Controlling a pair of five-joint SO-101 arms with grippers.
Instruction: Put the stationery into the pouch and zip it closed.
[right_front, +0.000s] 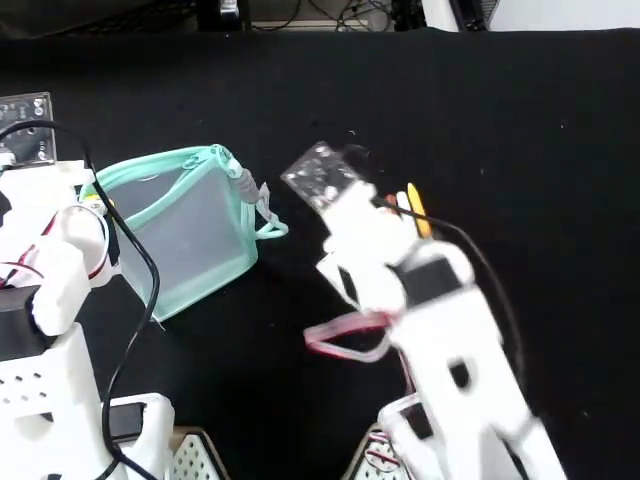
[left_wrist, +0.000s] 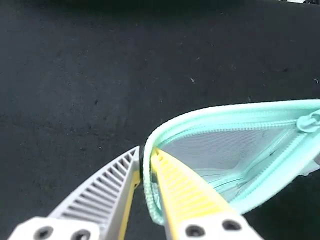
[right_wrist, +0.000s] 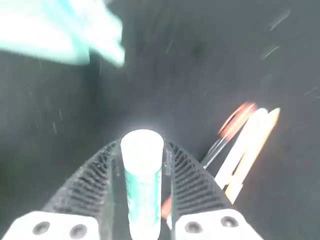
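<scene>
The mint-green mesh pouch lies left of centre with its zipper open and the pull at the end nearer the middle. My left gripper is shut on the pouch rim at its outer end. My right gripper hovers right of the pouch, shut on a white glue stick with a teal label. A yellow pencil, a white pen and a red-tipped pen lie together on the black cloth just beyond the right arm.
A black cloth covers the table. The left arm's wrist camera board is at the far left edge. The right arm's pink cable loop hangs near the front. Open cloth stretches to the far right.
</scene>
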